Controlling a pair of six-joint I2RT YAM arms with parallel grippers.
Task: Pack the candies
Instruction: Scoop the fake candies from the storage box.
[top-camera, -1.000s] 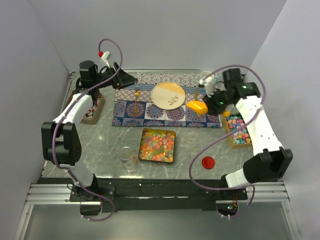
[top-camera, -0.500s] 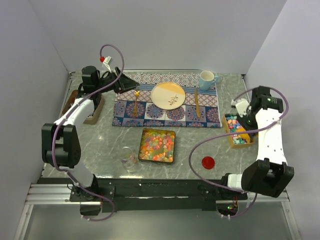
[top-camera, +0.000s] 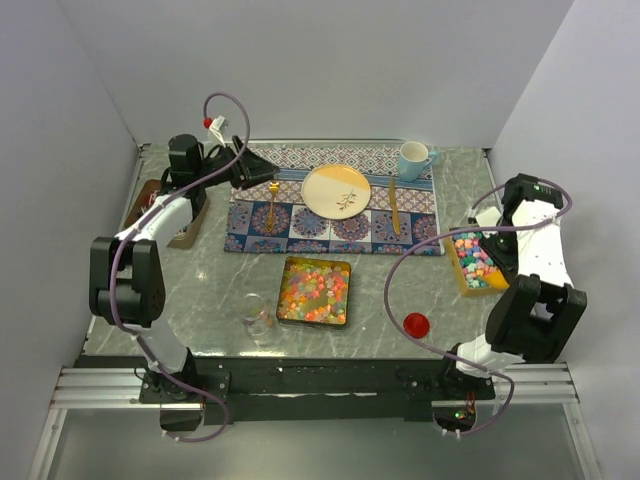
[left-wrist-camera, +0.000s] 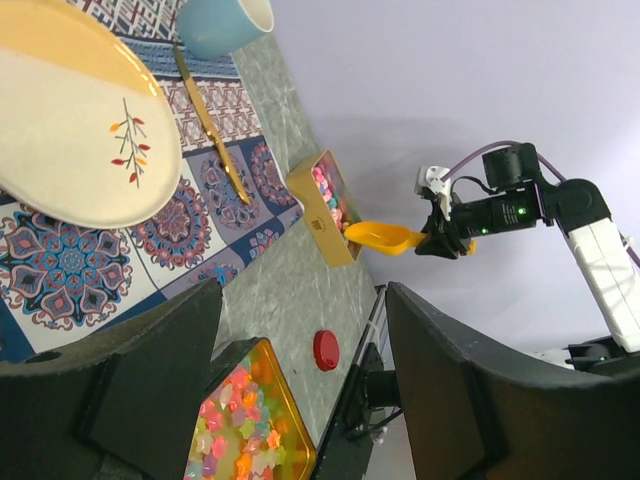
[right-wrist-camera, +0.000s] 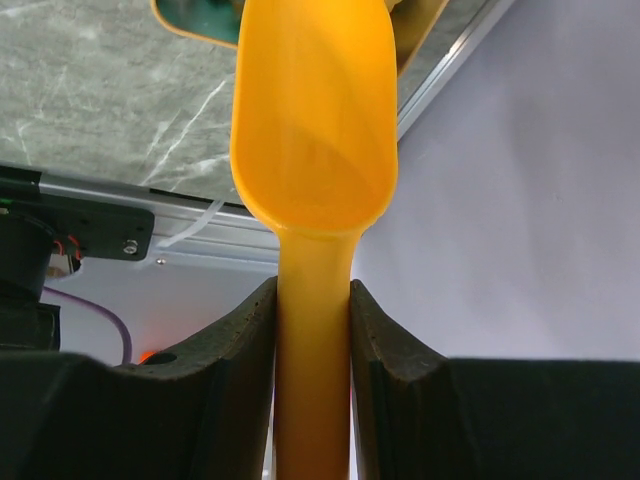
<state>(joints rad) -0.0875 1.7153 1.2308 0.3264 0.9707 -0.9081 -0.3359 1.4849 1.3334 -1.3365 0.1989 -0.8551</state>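
The candies (top-camera: 315, 290), tiny glossy sweets in pink, orange, yellow and green, fill a square dark-rimmed tray (top-camera: 314, 260) mid-table. Just near-left of the tray stands an empty glass jar (top-camera: 258, 320), its red lid (top-camera: 416, 324) off and lying to the tray's near-right, probably so the jar can be filled. Far right of the tray, the right claw (right-wrist-camera: 312, 310) grips an empty yellow scoop (right-wrist-camera: 312, 130) by its handle, bowl forward over a wooden box (top-camera: 461, 277) of more sweets, likely poised to dig. Beyond the tray to the left, the left claw (left-wrist-camera: 300, 380) hangs spread wide and empty over a patterned placemat (top-camera: 300, 235). The table (top-camera: 400, 280) is grey marble-patterned, between plain pale walls.
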